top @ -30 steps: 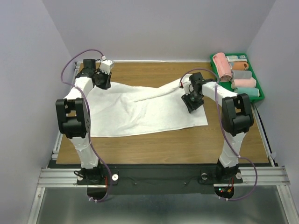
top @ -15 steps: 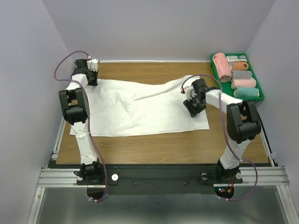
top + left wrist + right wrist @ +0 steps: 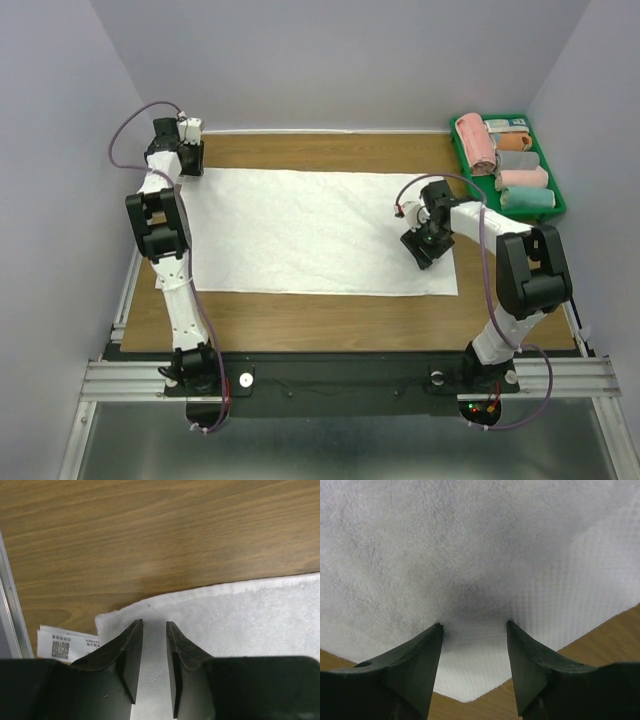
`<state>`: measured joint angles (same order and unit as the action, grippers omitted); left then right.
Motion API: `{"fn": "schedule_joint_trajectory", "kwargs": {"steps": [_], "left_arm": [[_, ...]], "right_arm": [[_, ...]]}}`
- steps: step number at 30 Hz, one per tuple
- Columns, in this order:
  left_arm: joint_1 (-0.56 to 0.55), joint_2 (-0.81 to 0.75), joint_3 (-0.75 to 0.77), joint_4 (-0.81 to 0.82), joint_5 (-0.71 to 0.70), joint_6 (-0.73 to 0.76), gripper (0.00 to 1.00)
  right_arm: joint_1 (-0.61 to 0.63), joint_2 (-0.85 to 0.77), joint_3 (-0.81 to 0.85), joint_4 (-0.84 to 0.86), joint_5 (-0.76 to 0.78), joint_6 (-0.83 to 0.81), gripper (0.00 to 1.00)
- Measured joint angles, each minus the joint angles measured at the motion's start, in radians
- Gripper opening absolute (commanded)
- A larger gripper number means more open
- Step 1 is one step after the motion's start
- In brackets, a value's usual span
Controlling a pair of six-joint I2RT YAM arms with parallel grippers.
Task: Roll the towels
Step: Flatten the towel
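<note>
A large white towel (image 3: 310, 230) lies spread flat across the wooden table. My left gripper (image 3: 189, 158) is at the towel's far left corner. In the left wrist view its jaws (image 3: 154, 623) stand a narrow gap apart over the towel corner (image 3: 230, 615), with flat cloth showing between them and nothing pinched. A printed label (image 3: 67, 645) pokes out beside the left finger. My right gripper (image 3: 423, 248) is near the towel's right edge. It stands open (image 3: 474, 625), with its tips resting on the cloth (image 3: 470, 555) just inside a corner.
A green tray (image 3: 558, 196) at the far right holds rolled towels: pink (image 3: 474, 142), orange (image 3: 515, 142) and pale green (image 3: 528, 198) among them. A metal rail (image 3: 11, 610) borders the table's left edge.
The towel, bunched with a raised fold a second ago, now lies flat. My left gripper moved out to the far left corner and its jaws parted. The right gripper shifted right and nearer, and opened wider.
</note>
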<state>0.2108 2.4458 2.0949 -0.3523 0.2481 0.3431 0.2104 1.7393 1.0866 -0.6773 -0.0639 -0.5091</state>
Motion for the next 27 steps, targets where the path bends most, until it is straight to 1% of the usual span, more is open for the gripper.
{"fn": "schedule_joint_trajectory", "kwargs": {"steps": [1, 3, 4, 6, 8, 9, 10, 12, 13, 15, 17, 19, 20, 22, 25, 27], "left_arm": [[-0.001, 0.008, 0.025, -0.014, 0.020, 0.003, 0.42], [-0.002, 0.008, 0.034, -0.023, 0.045, 0.003, 0.45], [-0.004, 0.003, 0.034, -0.031, 0.065, 0.004, 0.47], [-0.006, -0.011, 0.032, -0.051, 0.098, 0.014, 0.47], [-0.007, -0.062, -0.009, -0.095, 0.138, 0.046, 0.47], [-0.007, -0.119, -0.051, -0.137, 0.159, 0.081, 0.47], [-0.006, -0.163, -0.084, -0.172, 0.172, 0.110, 0.47], [-0.006, -0.304, -0.176, -0.262, 0.202, 0.186, 0.44], [-0.006, -0.400, -0.257, -0.279, 0.206, 0.242, 0.44], [-0.005, -0.550, -0.370, -0.325, 0.205, 0.310, 0.43], [-0.002, -0.742, -0.551, -0.357, 0.196, 0.391, 0.41], [0.008, -0.880, -0.706, -0.394, 0.183, 0.452, 0.41], [0.011, -0.907, -0.752, -0.389, 0.175, 0.464, 0.40], [0.021, -0.956, -0.895, -0.401, 0.146, 0.500, 0.40], [0.042, -0.934, -1.067, -0.376, 0.085, 0.525, 0.38], [0.065, -0.912, -1.126, -0.350, 0.054, 0.530, 0.36]], "right_arm": [[-0.002, -0.006, -0.004, -0.026, -0.005, -0.004, 0.65], [-0.001, -0.013, -0.004, -0.076, -0.020, -0.007, 0.66], [-0.002, -0.013, 0.005, -0.122, -0.038, -0.002, 0.69], [-0.002, -0.014, 0.021, -0.177, -0.056, 0.006, 0.70], [-0.004, -0.021, 0.059, -0.235, -0.077, 0.010, 0.67], [-0.006, -0.036, 0.085, -0.258, -0.087, 0.011, 0.66], [-0.006, -0.055, 0.103, -0.271, -0.090, 0.006, 0.62], [-0.006, -0.106, 0.108, -0.283, -0.089, -0.010, 0.59], [-0.006, -0.126, 0.100, -0.284, -0.085, -0.016, 0.56], [-0.006, -0.166, 0.061, -0.302, -0.076, -0.031, 0.54], [-0.006, -0.174, 0.010, -0.308, -0.058, -0.038, 0.51], [-0.006, -0.173, -0.043, -0.309, -0.041, -0.042, 0.50], [-0.006, -0.173, -0.072, -0.312, -0.031, -0.043, 0.50], [-0.002, -0.169, -0.117, -0.311, -0.010, -0.045, 0.50], [0.000, -0.154, -0.153, -0.297, 0.019, -0.048, 0.49], [0.000, -0.125, -0.172, -0.270, 0.053, -0.050, 0.49]]}}
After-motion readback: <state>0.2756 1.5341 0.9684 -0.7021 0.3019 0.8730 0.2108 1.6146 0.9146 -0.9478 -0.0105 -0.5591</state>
